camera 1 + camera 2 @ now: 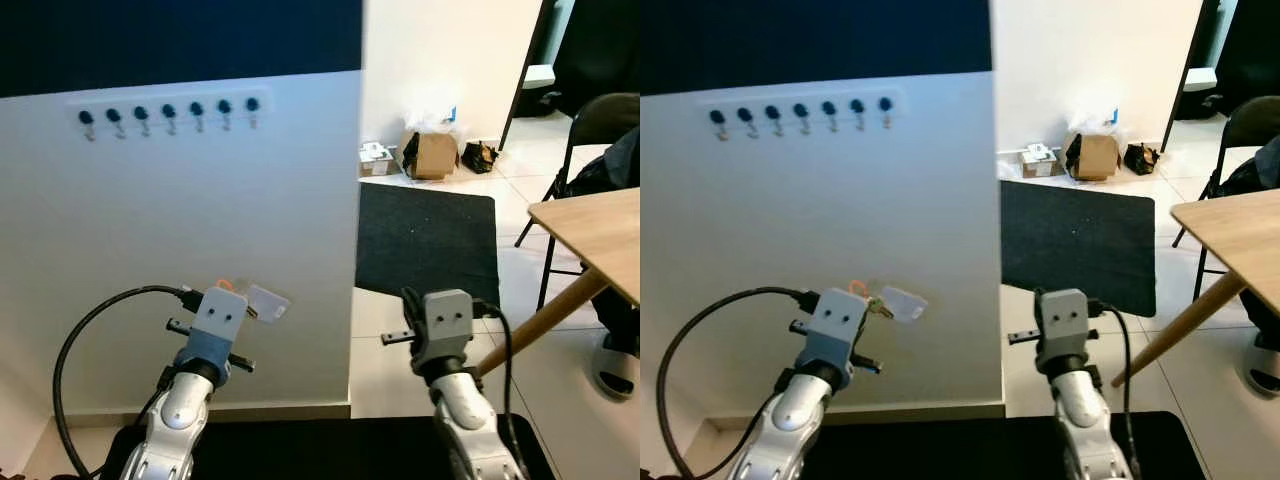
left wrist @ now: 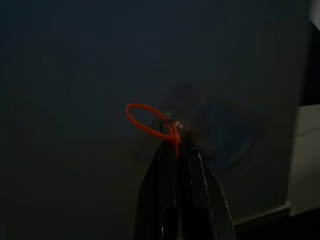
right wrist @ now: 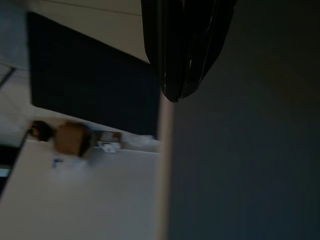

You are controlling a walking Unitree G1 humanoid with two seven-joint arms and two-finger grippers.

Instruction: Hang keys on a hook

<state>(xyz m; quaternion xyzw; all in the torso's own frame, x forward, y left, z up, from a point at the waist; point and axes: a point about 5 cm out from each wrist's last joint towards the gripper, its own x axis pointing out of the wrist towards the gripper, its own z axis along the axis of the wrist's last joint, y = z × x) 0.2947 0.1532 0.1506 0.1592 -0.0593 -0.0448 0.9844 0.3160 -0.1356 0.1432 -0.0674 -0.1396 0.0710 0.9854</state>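
Observation:
A row of several dark-knobbed hooks (image 1: pixel 168 115) runs along a white rail high on the white wall. My left gripper (image 2: pixel 176 142) is shut on an orange cord loop (image 2: pixel 147 121) that carries the keys and a pale tag (image 1: pixel 266 302). That arm is raised low in front of the wall, well below the hooks. The left wrist (image 1: pixel 217 315) hides the fingers in the eye views. My right gripper (image 3: pixel 182 95) is held up at about the same height near the wall's corner, its fingers together on nothing.
The wall ends at a corner (image 1: pixel 360 200). Beyond it lie a black mat (image 1: pixel 428 240), a cardboard box (image 1: pixel 432 153) and small clutter. A wooden table (image 1: pixel 597 230) and a folding chair (image 1: pixel 590 130) stand on the right, with someone's foot (image 1: pixel 612 365) under the table.

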